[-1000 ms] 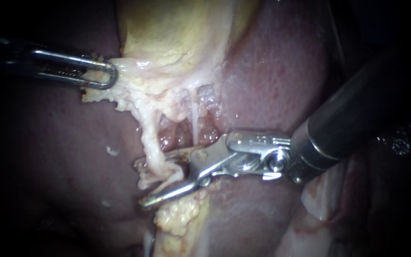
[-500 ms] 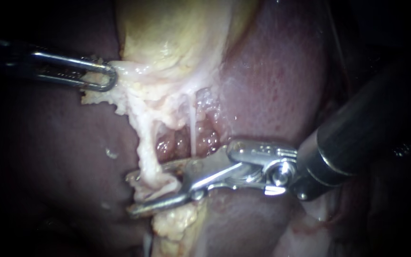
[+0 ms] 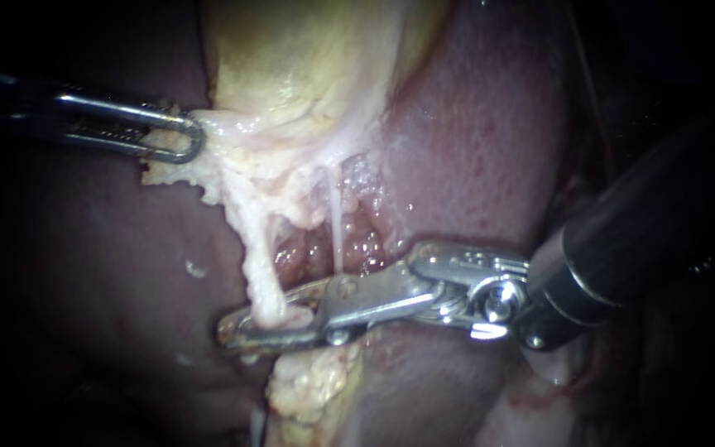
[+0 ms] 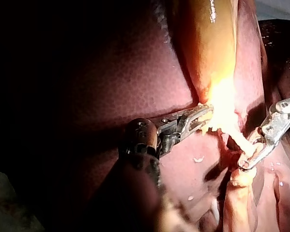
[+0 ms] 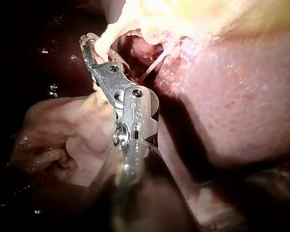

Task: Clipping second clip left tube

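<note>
Your right instrument [image 3: 246,329], jaws open a second ago, now clamps the left tube [image 3: 258,265]: clipping appears underway. Your left instrument [image 3: 177,136] grips the gallbladder [image 3: 291,66].

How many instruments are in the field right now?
2. The left instrument grips the gallbladder at its lower edge. The right instrument is clamped across the left tube. No third one shows in any view.
</note>
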You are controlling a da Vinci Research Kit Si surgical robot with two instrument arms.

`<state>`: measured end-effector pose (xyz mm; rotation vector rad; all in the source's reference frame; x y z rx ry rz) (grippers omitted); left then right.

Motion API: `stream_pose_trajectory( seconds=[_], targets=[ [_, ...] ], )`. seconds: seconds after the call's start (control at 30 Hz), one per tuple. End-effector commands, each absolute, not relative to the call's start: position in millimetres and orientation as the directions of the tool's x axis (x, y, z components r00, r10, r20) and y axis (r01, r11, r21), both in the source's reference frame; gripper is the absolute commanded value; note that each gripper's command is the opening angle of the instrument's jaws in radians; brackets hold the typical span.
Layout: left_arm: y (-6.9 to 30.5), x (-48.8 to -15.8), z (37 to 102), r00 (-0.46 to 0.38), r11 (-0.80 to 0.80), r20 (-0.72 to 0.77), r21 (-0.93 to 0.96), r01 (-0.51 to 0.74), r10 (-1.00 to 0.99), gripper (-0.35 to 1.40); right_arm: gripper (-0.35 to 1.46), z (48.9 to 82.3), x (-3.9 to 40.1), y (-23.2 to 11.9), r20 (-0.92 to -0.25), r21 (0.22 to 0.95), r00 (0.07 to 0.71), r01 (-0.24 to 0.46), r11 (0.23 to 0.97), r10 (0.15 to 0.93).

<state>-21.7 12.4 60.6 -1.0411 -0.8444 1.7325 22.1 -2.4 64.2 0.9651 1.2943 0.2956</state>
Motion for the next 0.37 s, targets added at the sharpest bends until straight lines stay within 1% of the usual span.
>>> stream_pose_trajectory(
  seconds=[0.03, 0.13, 0.2, 0.23, 0.27, 0.3, 0.33, 0.37],
  targets=[
    [12.4, -21.8, 60.6, -0.224, -0.346, -0.28, -0.869, -0.354, 0.933, -0.35, -0.35, 64.3, 22.2, -2.4, -0.674, 0.738, 0.299, 0.317, 0.596, 0.676],
    [12.4, -21.8, 60.6, -0.224, -0.346, -0.28, -0.869, -0.355, 0.934, -0.35, -0.35, 64.4, 22.2, -2.5, -0.675, 0.737, 0.299, 0.317, 0.597, 0.675],
    [12.4, -21.8, 60.6, -0.223, -0.346, -0.28, -0.869, -0.355, 0.934, -0.35, -0.35, 64.6, 22.3, -2.6, -0.662, 0.749, 0.305, 0.311, 0.586, 0.685],
    [12.4, -21.9, 60.6, -0.223, -0.346, -0.28, -0.869, -0.355, 0.934, -0.35, -0.23, 64.8, 22.4, -2.7, -0.663, 0.748, 0.305, 0.311, 0.586, 0.684],
    [12.4, -21.9, 60.6, -0.223, -0.346, -0.28, -0.869, -0.355, 0.934, -0.35, -0.05, 65.0, 22.4, -2.7, -0.663, 0.748, 0.305, 0.31, 0.587, 0.684],
    [12.4, -21.9, 60.6, -0.223, -0.346, -0.28, -0.869, -0.355, 0.934, -0.35, 0.18, 65.3, 22.3, -2.6, -0.663, 0.748, 0.303, 0.304, 0.59, 0.684],
    [12.4, -21.9, 60.6, -0.223, -0.346, -0.28, -0.869, -0.355, 0.934, -0.35, 0.32, 65.5, 22.3, -2.5, -0.663, 0.748, 0.301, 0.298, 0.593, 0.685],
    [12.4, -21.9, 60.6, -0.223, -0.346, -0.28, -0.869, -0.355, 0.934, -0.35, 0.38, 65.8, 22.2, -2.2, -0.663, 0.748, 0.299, 0.291, 0.596, 0.686]
  ],
)
